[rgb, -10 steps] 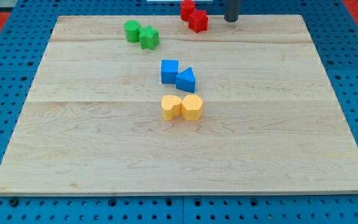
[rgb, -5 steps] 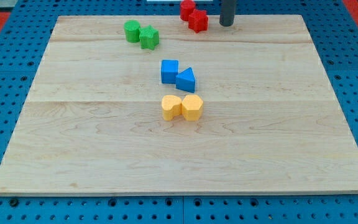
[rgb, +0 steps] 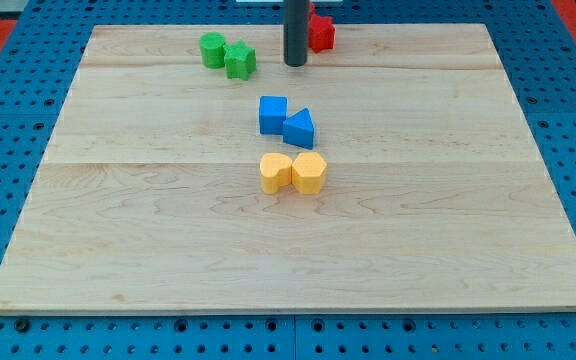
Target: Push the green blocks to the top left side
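- Camera view: my tip (rgb: 295, 64) stands on the wooden board (rgb: 448, 230) near the view's top edge; the rod carries no gripper, so nothing is grasped or clenched.
- Green blocks: the green cylinder (rgb: 212, 49) and the green star-shaped block (rgb: 239, 61) sit touching each other, at about 9 o'clock from my tip and a little apart from it. They lie near the view's top, left of centre, well short of the board's top left corner.
- Red blocks: one red block (rgb: 320, 32) shows just beside the rod at about 1 o'clock from my tip; its shape is partly hidden by the rod, and I cannot tell whether a second red block lies behind.
- Blue blocks: the blue cube (rgb: 273, 114) and the blue triangular block (rgb: 300, 129) touch, at 6 o'clock from my tip, near the board's middle.
- Yellow blocks: two rounded yellow blocks (rgb: 293, 173) sit touching, just below the blue pair.
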